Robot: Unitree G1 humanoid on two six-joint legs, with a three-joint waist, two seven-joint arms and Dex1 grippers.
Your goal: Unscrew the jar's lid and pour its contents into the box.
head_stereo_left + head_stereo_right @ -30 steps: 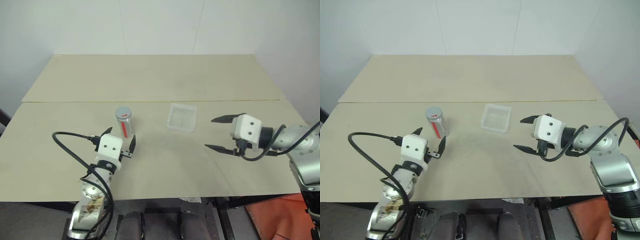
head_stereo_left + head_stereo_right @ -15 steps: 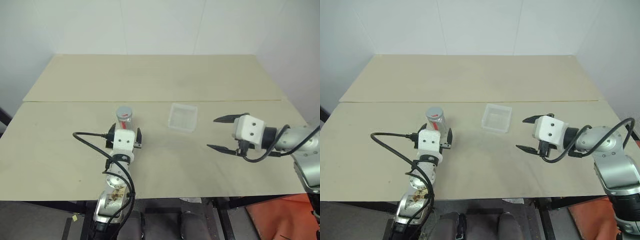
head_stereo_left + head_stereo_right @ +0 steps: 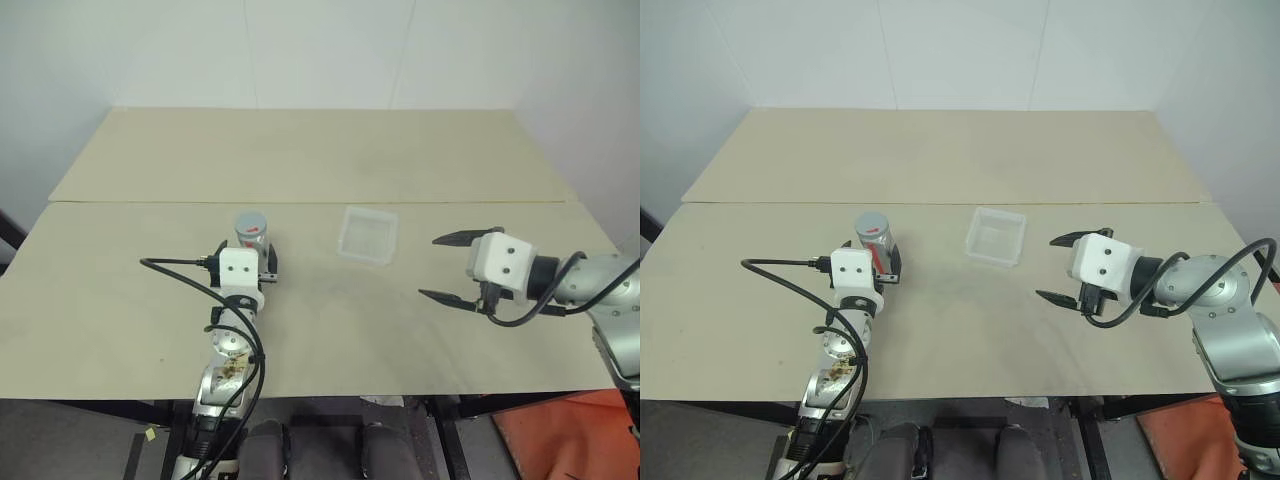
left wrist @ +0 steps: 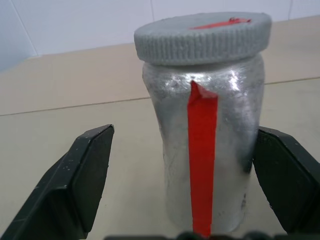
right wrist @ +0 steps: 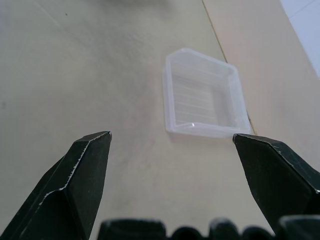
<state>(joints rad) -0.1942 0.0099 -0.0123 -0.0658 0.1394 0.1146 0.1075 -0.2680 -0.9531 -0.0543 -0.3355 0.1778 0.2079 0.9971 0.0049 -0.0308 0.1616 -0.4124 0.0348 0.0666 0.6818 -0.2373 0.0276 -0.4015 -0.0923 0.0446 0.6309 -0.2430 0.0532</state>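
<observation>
- Left gripper [image 4: 187, 180]: fingers [image 4: 82, 175] spread wide, one on each side of the jar [image 4: 207, 145]. In the left wrist view a clear gap is seen between the jar and one finger; the other finger sits just beside the jar wall, and contact there cannot be told. No firm grip is seen.
- Right gripper [image 3: 452, 268]: fingers [image 5: 80, 175] spread wide, nothing held or touched. In the right wrist view the box [image 5: 205, 95] is framed between the two fingers but lies well apart from them, further along the table.
- Jar: upright on the table [image 3: 320, 150], in its left half, roughly midway between front and back edges. Wall appears silvery and frosted, with a red strip running vertically down the side. Contents cannot be made out through the wall.
- Lid [image 4: 202, 35]: grey, ribbed round the rim, seated on the jar, with a red mark across its top.
- Box: clear, shallow, square, resting flat near the table's middle, to the right of the jar and apart from it. It appears empty.
- Left arm: reached straight forward from the front edge, gripper roughly level at the jar's height.
- Right arm: brought in from the right edge, gripper pointed leftward and slightly down, held above the table surface to the right of the box.
</observation>
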